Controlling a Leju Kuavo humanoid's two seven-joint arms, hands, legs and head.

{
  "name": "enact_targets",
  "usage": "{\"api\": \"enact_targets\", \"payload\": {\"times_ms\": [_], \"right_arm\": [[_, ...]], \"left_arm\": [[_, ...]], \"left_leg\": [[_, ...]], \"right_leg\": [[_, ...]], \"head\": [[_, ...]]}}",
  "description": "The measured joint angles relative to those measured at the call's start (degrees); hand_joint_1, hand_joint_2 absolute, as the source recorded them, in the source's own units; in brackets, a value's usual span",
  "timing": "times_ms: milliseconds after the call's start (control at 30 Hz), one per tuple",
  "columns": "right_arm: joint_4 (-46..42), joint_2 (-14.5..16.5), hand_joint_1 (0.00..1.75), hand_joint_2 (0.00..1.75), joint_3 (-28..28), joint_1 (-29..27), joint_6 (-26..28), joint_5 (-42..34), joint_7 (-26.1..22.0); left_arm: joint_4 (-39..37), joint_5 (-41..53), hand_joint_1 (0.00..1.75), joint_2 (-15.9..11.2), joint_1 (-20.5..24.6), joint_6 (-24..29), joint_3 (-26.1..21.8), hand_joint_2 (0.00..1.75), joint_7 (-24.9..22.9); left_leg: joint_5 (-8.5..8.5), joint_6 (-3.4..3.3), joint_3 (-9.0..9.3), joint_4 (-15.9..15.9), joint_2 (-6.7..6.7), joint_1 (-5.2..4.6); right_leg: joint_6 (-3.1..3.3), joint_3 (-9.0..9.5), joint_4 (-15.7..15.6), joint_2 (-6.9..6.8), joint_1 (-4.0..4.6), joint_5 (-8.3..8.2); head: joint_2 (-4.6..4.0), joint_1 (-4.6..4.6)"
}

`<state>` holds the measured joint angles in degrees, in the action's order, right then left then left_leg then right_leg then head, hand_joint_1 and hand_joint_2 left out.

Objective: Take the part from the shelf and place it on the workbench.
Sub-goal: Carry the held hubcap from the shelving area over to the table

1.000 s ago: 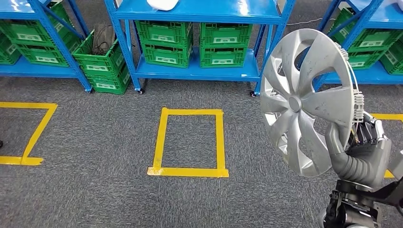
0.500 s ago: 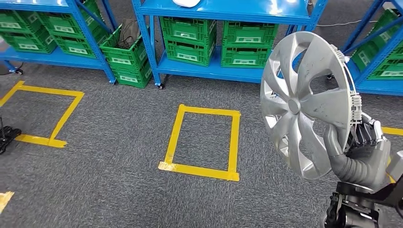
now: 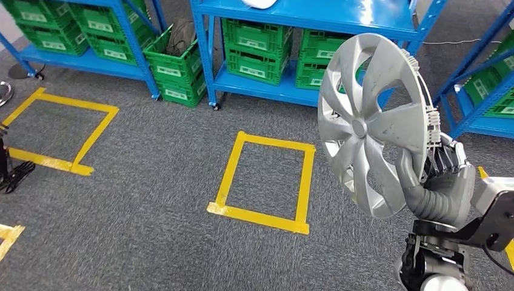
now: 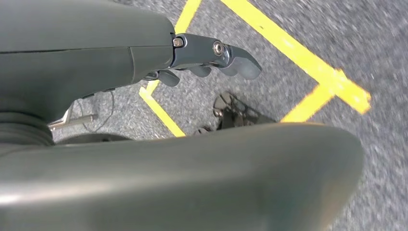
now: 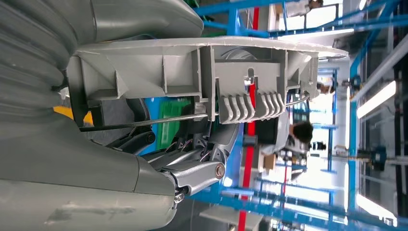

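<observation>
A silver wheel cover (image 3: 373, 124) stands upright on edge at the right of the head view, its spoked face toward me. My right hand (image 3: 441, 185) grips its right-hand edge, thumb on the front face and fingers behind. In the right wrist view the wheel cover's (image 5: 211, 72) ribbed back and clips show close against my right hand (image 5: 144, 159). My left hand (image 4: 211, 60) hangs over the grey carpet, fingers curled loosely with nothing in them.
Blue shelving (image 3: 291, 18) with green crates (image 3: 254, 48) runs along the far side. Yellow tape rectangles (image 3: 267, 182) mark the grey carpet. A white object (image 3: 260, 3) lies on the shelf top. A person (image 5: 296, 132) stands in the distance.
The whole scene has shifted right as the camera turned left. The wheel cover stays held in my right hand, a little further left in the picture.
</observation>
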<state>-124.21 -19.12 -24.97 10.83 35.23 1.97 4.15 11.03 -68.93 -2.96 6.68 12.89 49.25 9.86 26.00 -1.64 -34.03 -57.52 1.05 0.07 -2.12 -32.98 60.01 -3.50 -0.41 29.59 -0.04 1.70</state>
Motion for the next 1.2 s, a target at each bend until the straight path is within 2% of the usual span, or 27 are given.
{"api": "enact_targets", "payload": {"times_ms": [33,100,133,167,200,233,300,333,367,433,467,533,600,633,667,700,733,767,800,833,867,967,1033,1067,1133,1167,1200], "right_arm": [[0.0,0.0,1.75,1.75,-0.1,0.1,-0.1,0.0,0.0],[0.1,0.0,1.75,1.75,-0.2,0.1,-0.1,0.0,0.0],[0.2,0.0,1.75,1.75,-0.2,0.0,-0.2,-0.1,0.0],[0.3,0.0,1.75,1.75,-0.3,0.0,-0.2,-0.1,0.1],[0.4,0.0,1.75,1.75,-0.4,0.0,-0.2,-0.2,0.1],[0.5,0.0,1.75,1.75,-0.5,0.0,-0.3,-0.2,0.1],[0.6,0.0,1.75,1.75,-0.5,0.1,-0.4,-0.2,0.1],[0.6,0.0,1.75,1.75,-0.6,0.2,-0.5,-0.2,0.1],[0.6,0.0,1.75,1.75,-0.6,0.3,-0.5,-0.2,0.1],[0.7,0.0,1.75,1.75,-0.7,0.4,-0.7,-0.3,0.1],[0.8,0.0,1.75,1.75,-0.8,0.5,-0.8,-0.3,0.1],[0.9,0.1,1.75,1.75,-1.0,0.7,-0.9,-0.3,0.2],[0.9,0.2,1.75,1.75,-1.0,0.9,-1.1,-0.2,0.2],[1.0,0.3,1.75,1.75,-1.1,1.0,-1.1,-0.2,0.2],[1.2,0.3,1.75,1.75,-1.1,1.0,-1.2,-0.2,0.2],[1.3,0.3,1.75,1.75,-1.1,1.0,-1.3,-0.3,0.2],[1.5,0.3,1.75,1.75,-1.2,1.0,-1.3,-0.3,0.2],[1.6,0.4,1.75,1.75,-1.2,1.1,-1.4,-0.3,0.2],[1.6,0.4,1.75,1.75,-1.2,1.1,-1.4,-0.3,0.2],[1.6,0.4,1.75,1.75,-1.3,1.2,-1.4,-0.3,0.2],[1.7,0.4,1.75,1.75,-1.3,1.4,-1.4,-0.3,0.2],[1.7,0.4,1.75,1.75,-1.6,1.7,-1.6,-0.3,0.1],[1.8,0.4,1.75,1.75,-1.9,1.8,-1.8,-0.3,0.2],[1.8,0.4,1.75,1.75,-2.0,1.9,-1.9,-0.3,0.2],[2.0,0.3,1.75,1.75,-2.1,2.0,-2.1,-0.4,0.2],[2.1,0.3,1.75,1.75,-2.2,2.0,-2.2,-0.4,0.3],[2.2,0.3,1.75,1.75,-2.3,2.0,-2.3,-0.4,0.3]], "left_arm": [[0.0,0.0,0.00,0.0,0.0,0.0,0.0,0.00,0.0],[0.0,0.0,0.00,0.1,0.1,-0.1,0.0,0.00,0.0],[0.0,0.0,0.00,0.1,0.1,-0.1,0.0,0.00,0.0],[0.0,0.0,0.00,0.1,0.1,-0.1,0.0,0.00,0.0],[0.0,0.1,0.00,0.1,0.1,-0.1,0.0,0.00,0.0],[0.0,0.0,0.00,0.2,0.0,-0.1,0.0,0.00,0.0],[0.0,0.0,0.00,0.2,0.1,-0.1,0.0,0.00,0.0],[0.0,0.0,0.00,0.2,0.1,-0.1,0.0,0.00,0.0],[0.0,0.0,0.00,0.2,0.1,-0.1,0.0,0.00,0.0],[0.0,0.0,0.00,0.2,0.0,-0.1,0.0,0.00,0.0],[0.0,0.0,0.00,0.2,-0.1,-0.1,0.0,0.00,0.0],[0.0,0.1,0.00,0.2,-0.2,-0.2,0.0,0.00,0.0],[0.0,0.1,0.00,0.2,-0.1,-0.2,0.1,0.00,0.0],[0.0,0.2,0.00,0.2,0.0,-0.2,0.1,0.00,0.0],[0.0,0.2,0.00,0.2,0.0,-0.2,0.1,0.00,0.0],[0.0,0.2,0.00,0.2,-0.1,-0.2,0.1,0.00,0.0],[0.0,0.2,0.00,0.2,-0.1,-0.2,0.1,0.00,0.0],[0.0,0.2,0.00,0.2,-0.1,-0.2,0.1,0.00,0.0],[0.0,0.2,0.00,0.2,-0.1,-0.2,0.1,0.00,0.0],[0.0,0.2,0.00,0.2,0.0,-0.2,0.1,0.00,0.0],[0.0,0.2,0.00,0.2,0.1,-0.2,0.1,0.00,0.0],[0.0,0.3,0.00,0.2,0.1,-0.2,0.1,0.00,-0.1],[0.0,0.4,0.00,0.2,0.0,-0.2,0.1,0.00,-0.1],[0.0,0.4,0.00,0.3,0.0,-0.3,0.1,0.00,-0.1],[0.0,0.5,0.00,0.3,0.1,-0.3,0.1,0.00,-0.1],[0.0,0.5,0.00,0.3,0.1,-0.4,0.1,0.00,-0.1],[0.0,0.5,0.00,0.3,0.1,-0.4,0.1,0.00,-0.1]], "left_leg": [[-0.17,-0.23,0.10,0.2,-0.37,0.16],[-0.30,-0.48,0.01,0.2,-1.28,0.18],[-0.32,-0.52,-0.04,0.2,-1.82,0.16],[-0.32,-0.53,-0.06,0.1,-2.38,0.15],[-0.31,-0.52,-0.07,0.0,-2.94,0.15],[-0.30,-0.50,-0.06,-0.2,-3.48,0.16],[-0.23,-0.28,-0.27,-0.5,-4.46,0.09],[-0.27,-0.05,-0.56,-0.7,-4.87,0.06],[-0.37,0.26,-0.90,-0.9,-5.20,0.06],[-0.72,0.95,-1.41,-0.9,-5.82,0.21],[-0.65,1.26,-1.69,-1.0,-5.69,0.25],[0.98,1.77,-3.18,-3.7,-4.11,0.26],[4.20,2.16,-6.48,-10.5,-2.12,0.46],[5.43,2.30,-8.20,-14.0,-1.70,0.60],[5.85,2.39,-9.28,-16.2,-1.47,0.68],[5.32,2.42,-9.33,-16.4,-1.33,0.72],[3.92,2.39,-8.17,-14.3,-1.15,0.74],[2.13,2.29,-6.06,-10.4,-0.72,0.73],[1.02,2.16,-3.88,-6.4,0.05,0.56],[0.30,1.90,-2.03,-3.2,0.57,0.42],[0.16,1.64,-0.97,-1.4,0.89,0.24],[0.08,0.67,-0.64,-0.7,-0.08,0.04],[-0.20,0.04,-0.55,-0.5,-0.84,0.22],[-0.31,-0.22,-0.53,-0.4,-1.24,0.30],[-0.38,-0.52,-0.60,-0.4,-2.23,0.12],[-0.40,-0.59,-0.61,-0.5,-2.79,0.00],[-0.40,-0.62,-0.61,-0.6,-3.39,-0.11]], "right_leg": [[-0.23,-1.03,2.2,0.96,-0.11,1.31],[-0.47,-4.42,9.6,2.57,-0.27,4.60],[-0.54,-5.94,12.8,2.85,-0.29,5.54],[-0.59,-6.85,14.6,3.01,-0.30,5.62],[-0.59,-6.70,14.0,3.08,-0.32,4.55],[-0.53,-5.54,11.2,3.20,-0.36,2.63],[-0.22,-2.20,3.5,4.26,-0.50,-0.59],[-0.01,-0.91,0.8,4.81,-0.52,-1.25],[0.23,-0.25,-0.5,5.23,-0.48,-1.30],[0.82,0.06,-0.9,4.97,-0.38,-1.39],[1.20,0.11,-1.2,4.59,-0.44,-1.61],[1.85,0.38,-1.7,3.80,-0.65,-1.96],[2.16,0.45,-1.8,3.03,-0.56,-2.02],[2.23,0.42,-1.8,2.58,-0.51,-2.00],[2.24,0.42,-1.8,2.15,-0.48,-1.98],[2.21,0.44,-1.8,1.73,-0.46,-1.95],[2.15,0.49,-1.8,1.33,-0.47,-1.92],[2.05,0.57,-1.8,0.96,-0.46,-1.86],[1.85,0.64,-1.8,0.61,-0.35,-1.78],[1.55,0.65,-1.8,0.35,-0.24,-1.70],[1.20,0.64,-1.7,0.07,-0.12,-1.65],[0.11,0.55,-1.6,-0.59,-0.18,-1.55],[-0.44,-0.57,0.6,0.57,-0.36,0.02],[-0.58,-1.97,3.5,1.55,-0.40,1.62],[-0.57,-5.56,11.3,2.78,-0.36,4.86],[-0.50,-6.98,14.2,2.96,-0.32,5.46],[-0.35,-7.56,15.1,3.05,-0.27,4.96]], "head": [[0.00,-0.25],[0.00,-0.86],[0.00,-1.12],[0.00,-1.35],[0.00,-1.59],[0.00,-1.87],[0.00,-2.40],[0.00,-2.53],[0.00,-2.57],[0.00,-2.50],[0.00,-2.46],[0.00,-1.98],[0.00,-1.31],[0.00,-1.07],[0.00,-0.86],[0.00,-0.61],[0.00,-0.34],[0.00,-0.04],[0.00,0.24],[0.00,0.45],[0.00,0.52],[0.00,0.29],[0.00,-0.03],[0.00,-0.37],[0.00,-1.08],[0.00,-1.33],[0.00,-1.54]]}}
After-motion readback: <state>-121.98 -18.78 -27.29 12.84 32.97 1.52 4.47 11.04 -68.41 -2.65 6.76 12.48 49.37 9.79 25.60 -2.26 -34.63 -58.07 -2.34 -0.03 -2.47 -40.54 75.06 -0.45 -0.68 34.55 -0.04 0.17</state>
